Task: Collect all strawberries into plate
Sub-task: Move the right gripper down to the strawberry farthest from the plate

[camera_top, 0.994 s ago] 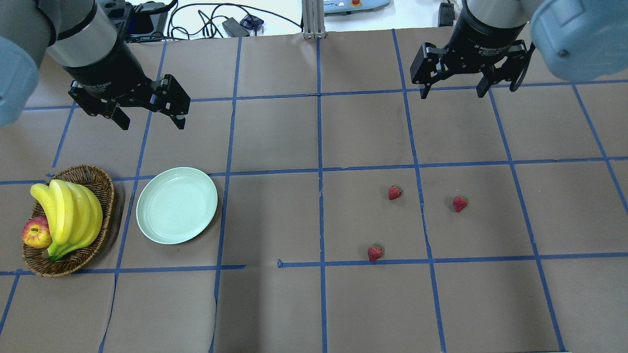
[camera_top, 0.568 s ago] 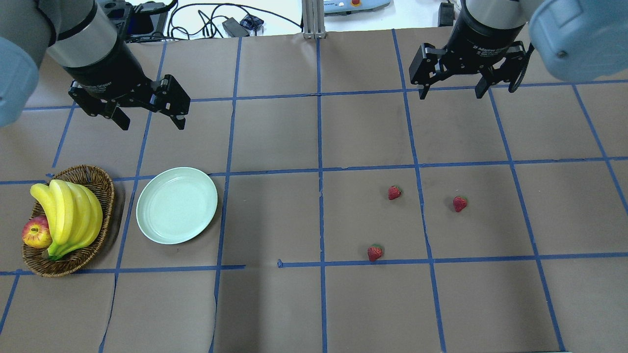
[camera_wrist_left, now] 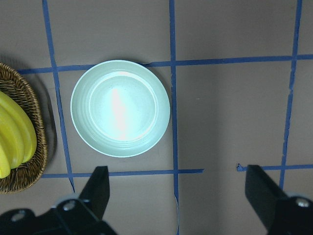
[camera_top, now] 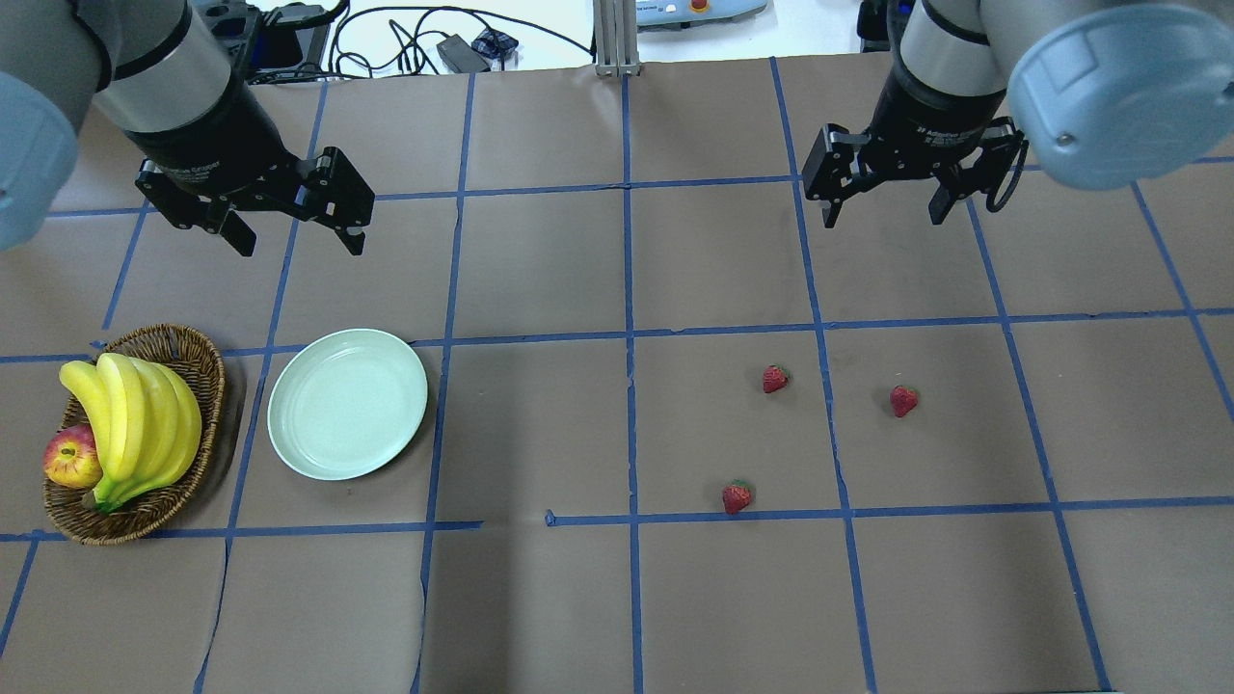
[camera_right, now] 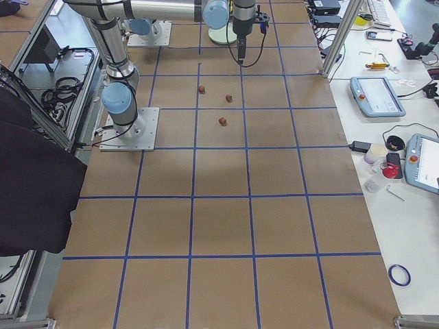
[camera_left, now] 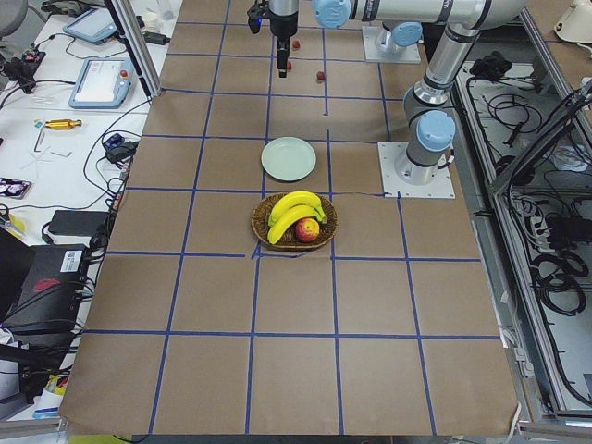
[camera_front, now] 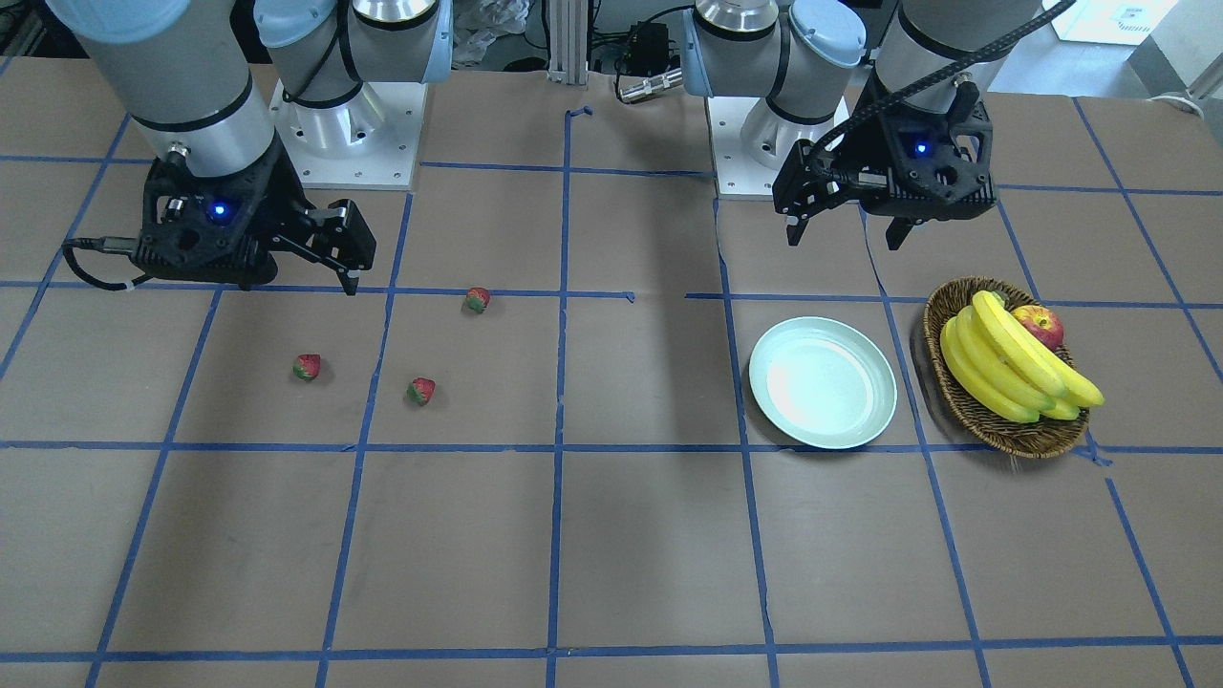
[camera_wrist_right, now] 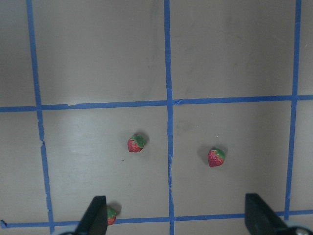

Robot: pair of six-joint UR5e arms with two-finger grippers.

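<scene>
Quickly, from my remote seat: both arms hang above the table [camera_top: 540,424] and hold nothing. My left gripper [camera_top: 297,241] has its fingers spread wide with only air between them. It hovers over the left half, and its wrist camera looks straight down on the plate [camera_top: 347,403]. My right gripper [camera_top: 884,214] is the same, fingers wide apart and gripping nothing, hovering over the right half, clear of the fruit below.

I count three strawberries, all lying on the brown table paper on the right half, well apart from the plate and apart from each other. The near strawberry [camera_top: 737,497], closest to the robot base, sits just beside a blue tape line [camera_top: 694,518]. The middle strawberry [camera_top: 775,379] shares that grid square, farther from the base. The right strawberry [camera_top: 903,400] lies in the next square to the right, across a tape line from the middle one. In the right wrist view the near strawberry shows just beside one finger at the bottom edge, partly hidden.

The plate is pale mint and sits flat on the left half, just beside the wicker basket [camera_top: 183,339] but not touching it. That basket holds a bunch of bananas [camera_top: 135,414] and an apple [camera_top: 69,458], which sits left of the bananas.
</scene>
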